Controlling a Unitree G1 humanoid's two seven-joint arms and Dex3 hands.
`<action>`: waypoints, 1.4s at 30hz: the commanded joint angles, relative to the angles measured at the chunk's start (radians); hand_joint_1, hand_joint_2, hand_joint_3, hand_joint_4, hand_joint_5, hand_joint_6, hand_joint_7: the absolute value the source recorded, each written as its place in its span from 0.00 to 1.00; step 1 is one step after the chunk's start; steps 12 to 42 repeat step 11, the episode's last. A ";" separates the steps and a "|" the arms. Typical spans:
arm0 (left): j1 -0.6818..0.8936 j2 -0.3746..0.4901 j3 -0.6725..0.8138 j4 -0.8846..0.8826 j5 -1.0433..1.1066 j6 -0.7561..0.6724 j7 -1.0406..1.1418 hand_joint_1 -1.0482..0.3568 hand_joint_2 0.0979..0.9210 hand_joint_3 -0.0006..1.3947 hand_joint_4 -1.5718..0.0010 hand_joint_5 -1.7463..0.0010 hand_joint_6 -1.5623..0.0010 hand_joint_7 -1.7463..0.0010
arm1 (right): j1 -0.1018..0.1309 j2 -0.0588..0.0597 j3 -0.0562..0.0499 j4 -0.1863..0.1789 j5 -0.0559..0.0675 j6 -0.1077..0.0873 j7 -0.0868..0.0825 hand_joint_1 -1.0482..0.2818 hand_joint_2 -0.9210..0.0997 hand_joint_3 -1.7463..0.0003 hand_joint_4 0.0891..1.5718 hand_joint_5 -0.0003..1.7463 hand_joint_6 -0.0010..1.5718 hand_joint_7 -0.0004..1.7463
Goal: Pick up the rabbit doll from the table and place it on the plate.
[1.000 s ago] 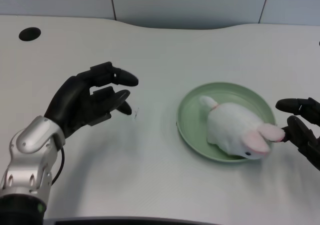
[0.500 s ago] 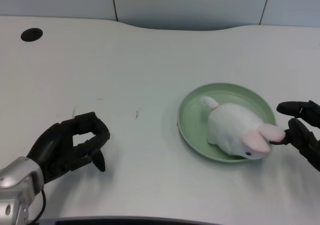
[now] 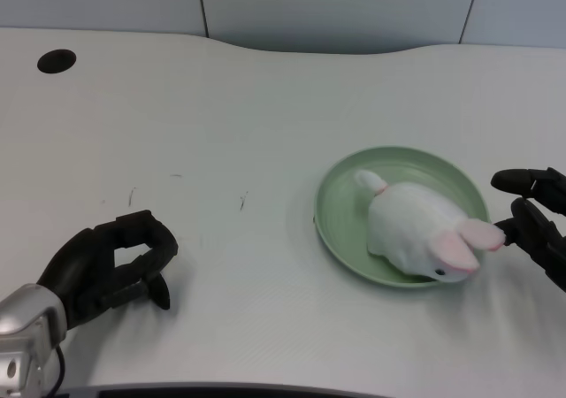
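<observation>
The white rabbit doll [image 3: 416, 228] with pink ears lies on the pale green plate [image 3: 340, 205] at the right of the table, its head over the plate's near rim. My left hand [image 3: 110, 267] is low at the near left, far from the plate, its fingers curled in and holding nothing.
My right hand [image 3: 535, 223] rests at the right edge, its fingers close to the doll's pink ear. A round black hole [image 3: 56, 60] sits in the tabletop at the far left. Small dark marks [image 3: 241, 202] dot the table's middle.
My left hand has drawn back from the table's middle toward the near left corner and its fingers have curled in. The doll stays on the plate.
</observation>
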 commanded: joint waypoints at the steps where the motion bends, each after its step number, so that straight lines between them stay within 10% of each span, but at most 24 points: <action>1: -0.013 0.007 0.007 0.034 0.004 -0.008 0.000 0.42 1.00 0.35 0.57 0.00 0.71 0.00 | -0.017 -0.025 -0.016 0.037 -0.004 -0.026 0.013 0.55 0.00 0.72 0.12 0.87 0.16 0.65; 42: -0.021 -0.002 0.016 0.025 0.000 0.014 0.006 0.42 1.00 0.33 0.58 0.00 0.73 0.00 | -0.034 -0.031 -0.018 0.068 -0.002 -0.041 0.015 0.55 0.00 0.72 0.11 0.88 0.15 0.65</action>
